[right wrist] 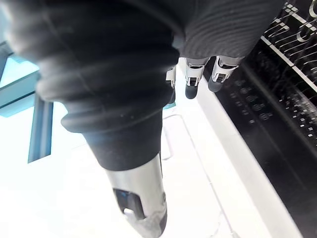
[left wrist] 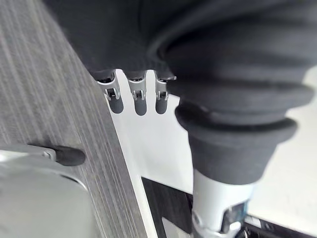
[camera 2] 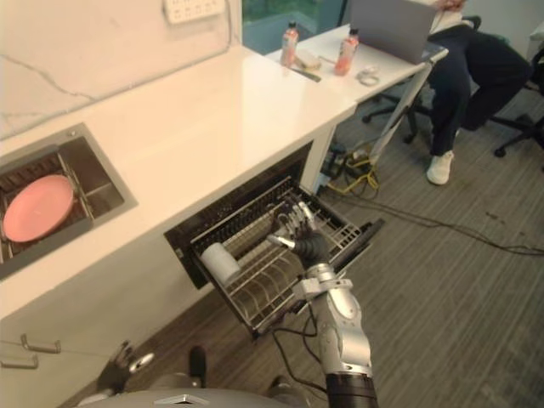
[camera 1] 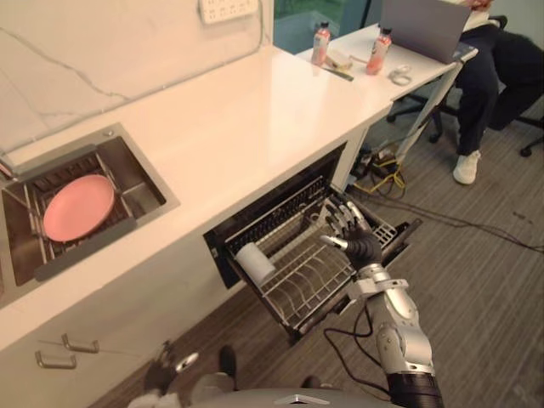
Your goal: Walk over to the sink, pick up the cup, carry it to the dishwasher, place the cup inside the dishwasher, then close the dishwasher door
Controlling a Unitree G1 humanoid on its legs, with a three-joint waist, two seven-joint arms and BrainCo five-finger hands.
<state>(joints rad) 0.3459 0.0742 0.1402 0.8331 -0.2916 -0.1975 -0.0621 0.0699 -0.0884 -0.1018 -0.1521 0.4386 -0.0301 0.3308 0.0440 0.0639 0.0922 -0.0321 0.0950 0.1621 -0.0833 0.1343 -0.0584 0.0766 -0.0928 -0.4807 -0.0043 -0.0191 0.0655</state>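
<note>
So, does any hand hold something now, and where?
Nothing is held. The cup lies in the rack, apart from the open right hand; left hand open too.

We see our left hand [left wrist: 140, 103] hanging, fingers relaxed and straight, above the grey striped floor [left wrist: 44, 94], beside a white panel [left wrist: 151, 158].

Bright even light; glare on white countertop [camera 1: 255, 110]; dishwasher [camera 1: 255, 223] opening in shadow
</note>
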